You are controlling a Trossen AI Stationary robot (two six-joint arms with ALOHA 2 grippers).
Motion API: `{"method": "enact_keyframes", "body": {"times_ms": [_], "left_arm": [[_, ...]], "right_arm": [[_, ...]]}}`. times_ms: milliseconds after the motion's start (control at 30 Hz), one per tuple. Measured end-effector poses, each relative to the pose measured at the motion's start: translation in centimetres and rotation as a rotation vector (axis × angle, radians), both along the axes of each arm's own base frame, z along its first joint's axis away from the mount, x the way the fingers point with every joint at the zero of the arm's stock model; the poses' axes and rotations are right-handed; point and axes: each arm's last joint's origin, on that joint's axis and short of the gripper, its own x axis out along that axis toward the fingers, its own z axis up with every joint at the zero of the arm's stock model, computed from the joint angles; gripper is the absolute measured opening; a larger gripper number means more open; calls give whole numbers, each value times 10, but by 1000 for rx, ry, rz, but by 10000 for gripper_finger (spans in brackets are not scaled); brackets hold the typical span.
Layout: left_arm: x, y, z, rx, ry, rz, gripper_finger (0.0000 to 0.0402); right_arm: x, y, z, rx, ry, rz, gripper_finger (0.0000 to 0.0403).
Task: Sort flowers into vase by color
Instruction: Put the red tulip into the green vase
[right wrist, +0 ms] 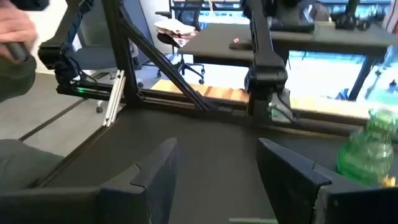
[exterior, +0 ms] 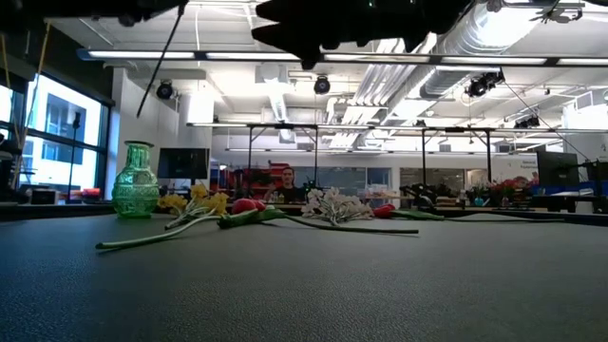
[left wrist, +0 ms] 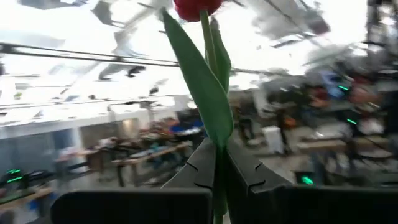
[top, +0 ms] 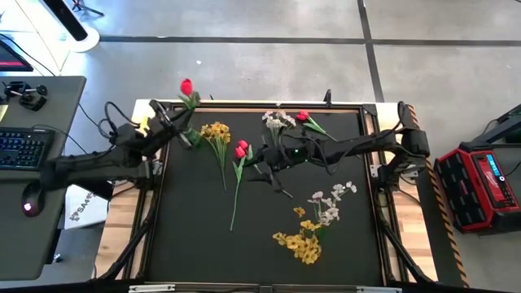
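The left gripper (left wrist: pixel 217 180), raised at the far-left corner of the black table (top: pixel 269 252), is pinching the green stem of a red artificial tulip (top: pixel 187 88) between closed fingers; in the left wrist view the stem is running up from between the two dark fingers to the red bloom. The right gripper (right wrist: pixel 214 180) is hovering over the middle of the table with its fingers parted and nothing between them.

The green glass vase (exterior: pixel 135 180) is standing near the far-left corner in the low view and is appearing at the edge of the right wrist view; in the overhead view the left arm is partly hiding it. No flower is visibly standing in it.

Flowers lying on the table:
- a bushy yellow blossom spray (top: pixel 216 133) near the left gripper;
- a second and a third red tulip (top: pixel 241 151) with long stems, just beside it;
- a whitish small-blossom spray (top: pixel 278 121) and a fourth red tulip (top: pixel 304 118) at the far edge;
- another whitish spray (top: pixel 332 198) and another yellow spray (top: pixel 302 244) in the near-right area.

Judged from this layout, the sorting is at an early stage: one tulip is in hand for placing, and seven stems are waiting on the mat. Only one vase is showing in these views.
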Motion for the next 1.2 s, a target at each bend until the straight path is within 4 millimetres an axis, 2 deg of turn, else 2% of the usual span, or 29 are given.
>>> {"method": "enact_keyframes", "body": {"times_ms": [133,433,733,933,1067,1200], "left_arm": [[-10,13,-11,-9,-56,47,0],[-24,37,-37,-38,-92,140,0],[-36,40,-65,-68,-217,161,0],[-39,43,-80,-188,-280,261,3],[-40,44,-84,-243,-311,301,27],[-40,44,-84,-221,-283,324,74]], "right_arm": [[1,9,4,-25,-52,26,204],[1,44,14,-101,-180,41,204],[-1,66,12,-102,-167,65,204],[-3,78,12,-110,-168,51,204],[-5,89,12,-107,-164,39,204],[-7,98,10,-115,-142,44,204]]}}
